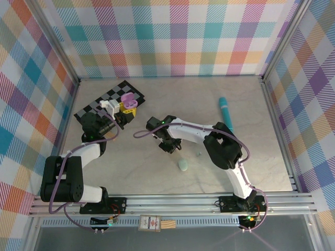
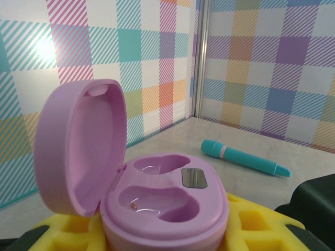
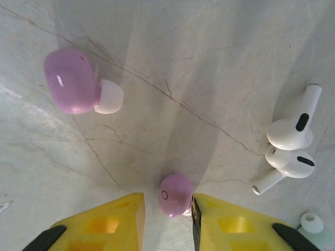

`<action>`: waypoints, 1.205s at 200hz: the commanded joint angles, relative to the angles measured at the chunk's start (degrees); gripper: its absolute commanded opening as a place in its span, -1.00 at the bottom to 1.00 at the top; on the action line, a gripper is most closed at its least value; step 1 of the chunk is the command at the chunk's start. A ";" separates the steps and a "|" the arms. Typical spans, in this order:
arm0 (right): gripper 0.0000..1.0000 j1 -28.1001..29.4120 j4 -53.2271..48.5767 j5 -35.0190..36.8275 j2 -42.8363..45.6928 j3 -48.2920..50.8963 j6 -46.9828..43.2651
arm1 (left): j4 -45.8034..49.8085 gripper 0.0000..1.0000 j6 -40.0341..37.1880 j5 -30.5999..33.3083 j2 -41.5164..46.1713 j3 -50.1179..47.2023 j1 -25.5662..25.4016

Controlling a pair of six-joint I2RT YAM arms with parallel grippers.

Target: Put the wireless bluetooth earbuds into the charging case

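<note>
The open lilac charging case [image 2: 165, 201] sits between the yellow fingers [image 2: 256, 227] of my left gripper [image 2: 162, 238], which is shut on it. Its lid stands up at the left and both wells are bare. In the top view this case [image 1: 127, 98] is at the back left. My right gripper [image 3: 167, 209] is down at the table with a small lilac earbud [image 3: 174, 193] between its yellow fingers. The bud touches the right finger, and a gap shows at the left finger. A second lilac earbud [image 3: 73, 81] with a white tip lies further off at the left.
Two white stemmed earbuds [image 3: 289, 146] lie to the right of the gripper, and a pale green bud [image 3: 313, 225] at the lower right. A pale green case [image 1: 183, 165] lies on the table, a teal pen [image 1: 226, 112] at the right, and a checkered board [image 1: 97, 106] at the back left.
</note>
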State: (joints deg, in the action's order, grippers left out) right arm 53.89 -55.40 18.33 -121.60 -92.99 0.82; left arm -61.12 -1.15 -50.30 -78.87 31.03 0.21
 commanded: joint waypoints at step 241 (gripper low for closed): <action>-0.58 -2.30 3.50 -5.13 5.81 2.92 2.66 | -0.49 -0.54 -1.85 -0.54 2.41 0.53 0.67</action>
State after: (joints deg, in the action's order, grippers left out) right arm 53.60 -54.28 17.78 -122.19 -92.62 1.50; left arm -60.03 -1.37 -50.30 -77.71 31.03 0.21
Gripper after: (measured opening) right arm 0.208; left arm 0.346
